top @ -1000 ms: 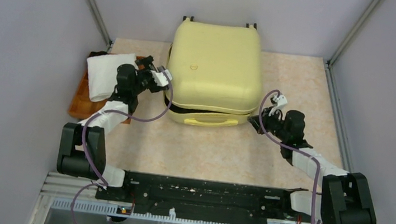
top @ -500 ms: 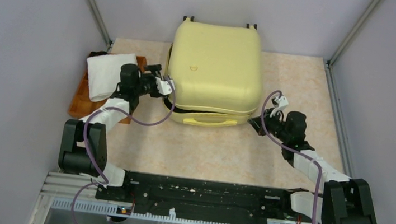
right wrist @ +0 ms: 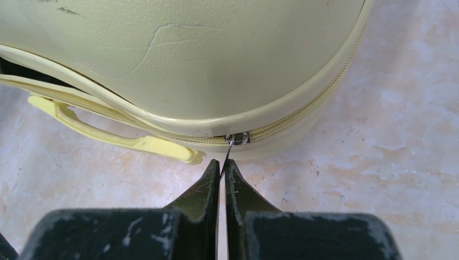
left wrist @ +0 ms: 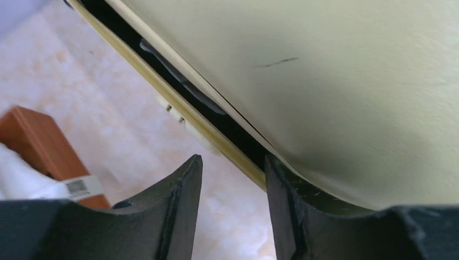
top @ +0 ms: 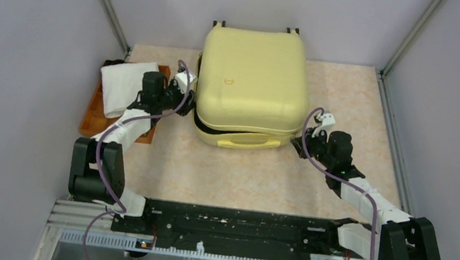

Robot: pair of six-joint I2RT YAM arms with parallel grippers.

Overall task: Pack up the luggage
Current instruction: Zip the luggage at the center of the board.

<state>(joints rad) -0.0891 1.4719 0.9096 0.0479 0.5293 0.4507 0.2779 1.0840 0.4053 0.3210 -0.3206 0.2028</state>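
Note:
The pale yellow luggage (top: 250, 80) lies flat at the table's middle back, lid nearly down, a dark gap along its front and left seams. My left gripper (top: 187, 96) is open at the luggage's left side; in the left wrist view (left wrist: 231, 165) its right finger touches the lid's edge (left wrist: 346, 108) beside the dark gap. My right gripper (top: 298, 142) is at the front right corner. In the right wrist view (right wrist: 222, 165) it is shut on the thin metal zipper pull (right wrist: 227, 151) hanging from the slider (right wrist: 237, 137).
A brown wooden tray (top: 95, 114) with a folded white cloth (top: 122, 85) sits at the left, behind my left arm. The luggage's yellow handle (right wrist: 108, 130) lies along its front side. Grey walls close in left, right and back.
My left gripper has moved in against the luggage's left side. The luggage has shifted slightly right and turned a little. My right gripper has stayed at the front right corner, drawing slightly nearer.

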